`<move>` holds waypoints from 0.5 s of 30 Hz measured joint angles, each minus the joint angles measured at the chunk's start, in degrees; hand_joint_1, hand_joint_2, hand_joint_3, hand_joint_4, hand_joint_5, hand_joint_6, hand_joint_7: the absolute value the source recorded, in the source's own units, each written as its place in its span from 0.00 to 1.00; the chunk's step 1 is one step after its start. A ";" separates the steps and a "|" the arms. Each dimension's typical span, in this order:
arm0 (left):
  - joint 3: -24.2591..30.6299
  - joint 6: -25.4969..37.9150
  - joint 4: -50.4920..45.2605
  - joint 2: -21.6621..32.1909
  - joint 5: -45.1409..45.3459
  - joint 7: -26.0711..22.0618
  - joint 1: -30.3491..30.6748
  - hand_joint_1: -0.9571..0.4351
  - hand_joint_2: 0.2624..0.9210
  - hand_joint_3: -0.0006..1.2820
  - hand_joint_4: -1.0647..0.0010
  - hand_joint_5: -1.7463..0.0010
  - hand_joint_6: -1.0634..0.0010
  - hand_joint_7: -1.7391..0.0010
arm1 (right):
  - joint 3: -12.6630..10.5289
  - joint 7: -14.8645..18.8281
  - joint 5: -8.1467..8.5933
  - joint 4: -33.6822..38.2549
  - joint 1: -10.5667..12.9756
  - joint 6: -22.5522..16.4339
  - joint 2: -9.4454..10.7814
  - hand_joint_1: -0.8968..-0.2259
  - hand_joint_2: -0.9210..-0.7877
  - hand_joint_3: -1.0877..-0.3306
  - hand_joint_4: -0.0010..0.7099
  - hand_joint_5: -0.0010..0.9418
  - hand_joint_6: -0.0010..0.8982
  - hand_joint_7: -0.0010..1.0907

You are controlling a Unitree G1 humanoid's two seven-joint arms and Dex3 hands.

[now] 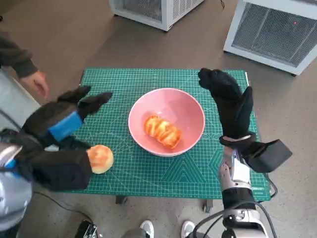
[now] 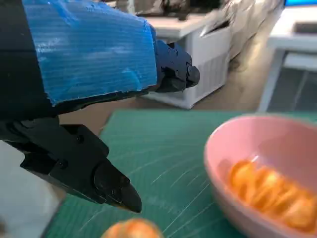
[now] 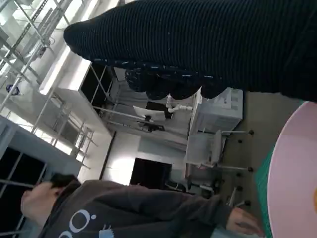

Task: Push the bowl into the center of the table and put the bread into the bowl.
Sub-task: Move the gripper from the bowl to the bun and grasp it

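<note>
Both empty hands, left [image 1: 67,121] and right [image 1: 229,96], spread above green mat [image 1: 198,168], white units [image 1: 272,29] behind

The bowl [image 1: 166,121] is plain pink. The bread [image 1: 162,131] in it is golden orange with paler streaks; the bread roll [image 1: 100,158] is tan. The tabletop [image 1: 148,173] is green with a fine pale grid. The left hand [image 1: 62,121] is black with blue tape; the right hand [image 1: 229,99] wears black knit.

1. Even, soft daylight over the table [image 1: 198,173]; shadows are faint.
2. Left wrist view: the bowl [image 2: 233,144] and background are blurred.
3. Right wrist view: bright windows, dark glove [image 3: 208,44].
</note>
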 measured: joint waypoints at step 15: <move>-4.85 1.95 3.44 1.18 0.47 -2.96 2.62 0.64 0.66 0.00 0.93 1.00 0.81 1.00 | -0.32 2.04 0.95 1.11 -0.20 0.63 -0.03 0.26 0.00 0.40 0.40 0.00 0.09 0.48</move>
